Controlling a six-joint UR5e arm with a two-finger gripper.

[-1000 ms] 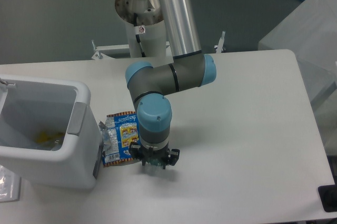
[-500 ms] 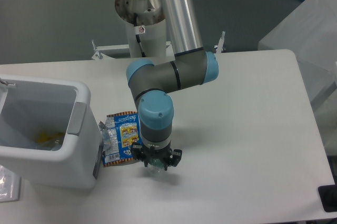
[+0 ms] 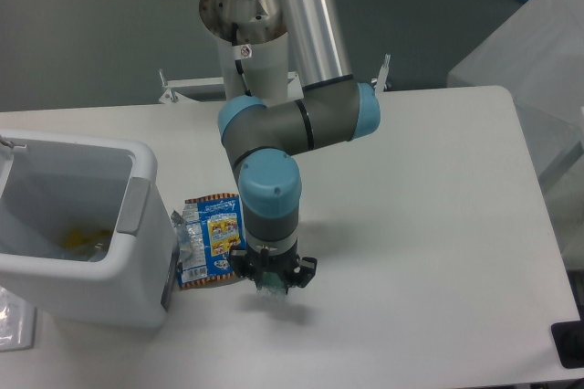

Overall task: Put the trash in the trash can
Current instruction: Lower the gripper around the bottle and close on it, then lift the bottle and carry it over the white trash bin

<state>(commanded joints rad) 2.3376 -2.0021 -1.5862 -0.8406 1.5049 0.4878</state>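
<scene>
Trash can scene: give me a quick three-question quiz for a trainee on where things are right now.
1. True or false: the snack wrapper lies inside the trash can.
2. Where is the claw? A) over the trash can B) just right of the wrapper C) left of the trash can
3. Fill in: the greenish clear thing pinched in the claw is the crushed ____.
Key: 1 false, it lies on the table beside the can; 2 B; 3 bottle.
</scene>
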